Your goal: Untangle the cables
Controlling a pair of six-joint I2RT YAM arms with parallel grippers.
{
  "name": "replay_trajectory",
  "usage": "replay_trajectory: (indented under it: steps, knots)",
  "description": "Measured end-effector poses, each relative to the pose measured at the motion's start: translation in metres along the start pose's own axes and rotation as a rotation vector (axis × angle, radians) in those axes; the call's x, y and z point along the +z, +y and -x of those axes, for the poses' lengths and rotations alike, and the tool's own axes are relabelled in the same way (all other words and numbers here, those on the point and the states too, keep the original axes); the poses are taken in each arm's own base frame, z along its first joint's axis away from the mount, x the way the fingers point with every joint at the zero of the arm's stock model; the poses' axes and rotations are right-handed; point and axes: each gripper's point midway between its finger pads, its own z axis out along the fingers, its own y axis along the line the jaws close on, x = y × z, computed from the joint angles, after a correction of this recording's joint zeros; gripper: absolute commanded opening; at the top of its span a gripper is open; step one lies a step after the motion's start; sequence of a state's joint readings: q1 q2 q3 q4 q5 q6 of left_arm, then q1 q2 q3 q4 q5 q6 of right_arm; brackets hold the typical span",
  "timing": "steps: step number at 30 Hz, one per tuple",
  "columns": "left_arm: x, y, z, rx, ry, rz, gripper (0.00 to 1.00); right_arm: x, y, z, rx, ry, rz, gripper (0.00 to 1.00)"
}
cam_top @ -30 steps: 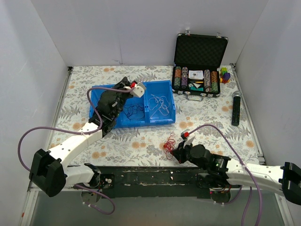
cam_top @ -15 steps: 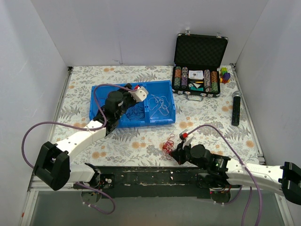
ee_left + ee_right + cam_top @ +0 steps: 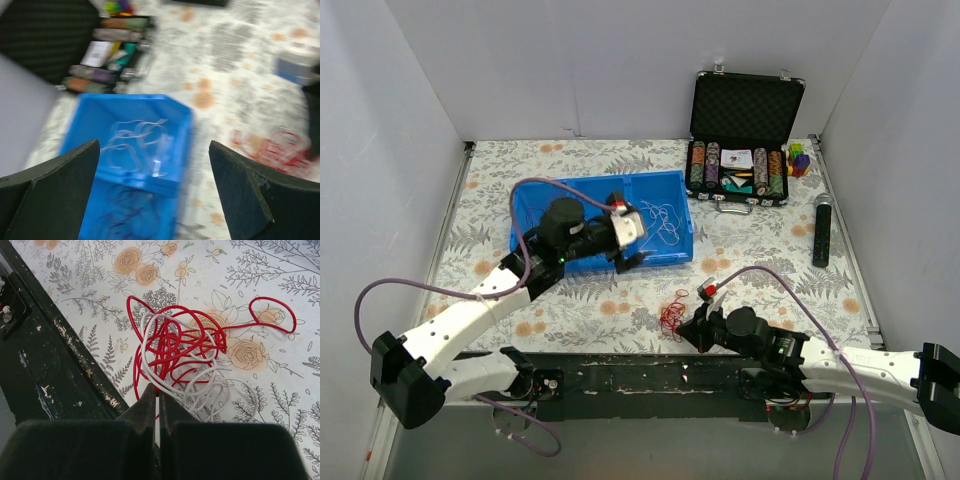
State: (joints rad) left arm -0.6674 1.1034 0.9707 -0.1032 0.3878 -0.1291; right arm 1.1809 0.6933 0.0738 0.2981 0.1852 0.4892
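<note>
Your left gripper (image 3: pixel 153 150) hangs over the blue bin (image 3: pixel 665 185), just left of centre in the overhead view. Its jaws are spread wide, with nothing between them. The left wrist view is smeared, but you can make out two of the bin's compartments. Pale, near-clear cables (image 3: pixel 135 145) lie looped in the upper one and dark cables (image 3: pixel 127 220) in the lower one. In the overhead view the pale loops sit in the bin's right-hand compartment, beside the wrist camera housing.

Your right gripper (image 3: pixel 156 390) is low on the flowered tablecloth (image 3: pixel 770 260), below centre in the overhead view. Its fingers (image 3: pixel 145 405) are pressed together, tips at the near edge of the red-and-white tangle (image 3: pixel 175 347). A thin strand shows in the slit between them, so read it as pinching that bundle. The tangle lies on the cloth close to the table's dark front edge (one red loop strays toward the right of the wrist frame).

An open poker chip case (image 3: pixel 745 170) stands at upper right, well apart from both grippers.
</note>
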Motion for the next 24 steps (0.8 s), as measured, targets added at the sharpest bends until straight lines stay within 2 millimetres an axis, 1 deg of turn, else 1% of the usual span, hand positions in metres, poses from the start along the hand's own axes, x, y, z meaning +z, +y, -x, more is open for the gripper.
replay_trajectory:
  steps: [1, 2, 3, 4, 5, 6, 8, 9, 12, 15, 18, 20, 22, 24]
  knots:
    - [0.004, -0.021, -0.001, -0.011, -0.002, -0.068, 0.89, 0.0, 0.0, -0.001, -0.001, 0.002, 0.001, 0.01]
    - [0.007, -0.044, -0.007, -0.024, 0.005, -0.139, 0.89, 0.0, 0.0, -0.002, -0.006, 0.007, 0.002, 0.01]
    - [0.009, -0.067, -0.016, -0.038, 0.021, -0.207, 0.88, 0.0, -0.001, -0.004, -0.013, 0.011, 0.002, 0.04]
    - [0.009, -0.084, -0.024, -0.053, 0.039, -0.258, 0.87, 0.001, -0.001, -0.004, -0.021, 0.014, 0.004, 0.07]
    - [0.009, -0.105, -0.04, -0.078, 0.072, -0.315, 0.86, 0.001, -0.001, -0.005, -0.028, 0.017, 0.006, 0.1]
    - [0.008, -0.117, -0.051, -0.1, 0.101, -0.35, 0.86, 0.001, -0.001, -0.006, -0.035, 0.02, 0.007, 0.12]
    - [0.008, -0.131, -0.071, -0.137, 0.151, -0.391, 0.84, 0.002, -0.002, -0.007, -0.055, 0.03, 0.006, 0.19]
    - [0.007, -0.136, -0.077, -0.153, 0.169, -0.407, 0.84, 0.003, -0.002, -0.007, -0.063, 0.036, 0.004, 0.23]
    - [0.007, -0.146, -0.086, -0.186, 0.191, -0.442, 0.82, 0.005, 0.001, -0.003, -0.079, 0.037, 0.008, 0.31]
    - [0.009, -0.155, -0.084, -0.2, 0.18, -0.476, 0.78, 0.006, 0.007, 0.006, -0.077, 0.015, 0.021, 0.31]
    - [0.01, -0.164, -0.081, -0.21, 0.166, -0.514, 0.71, 0.006, 0.009, 0.012, -0.069, -0.007, 0.029, 0.31]
    - [0.01, -0.174, -0.081, -0.212, 0.159, -0.549, 0.67, 0.005, 0.011, 0.015, -0.065, -0.021, 0.032, 0.3]
    - [0.006, -0.188, -0.085, -0.199, 0.157, -0.592, 0.66, 0.004, 0.011, 0.018, -0.062, -0.032, 0.031, 0.3]
    - [0.0, -0.2, -0.094, -0.188, 0.169, -0.626, 0.65, 0.003, 0.01, 0.02, -0.06, -0.039, 0.027, 0.3]
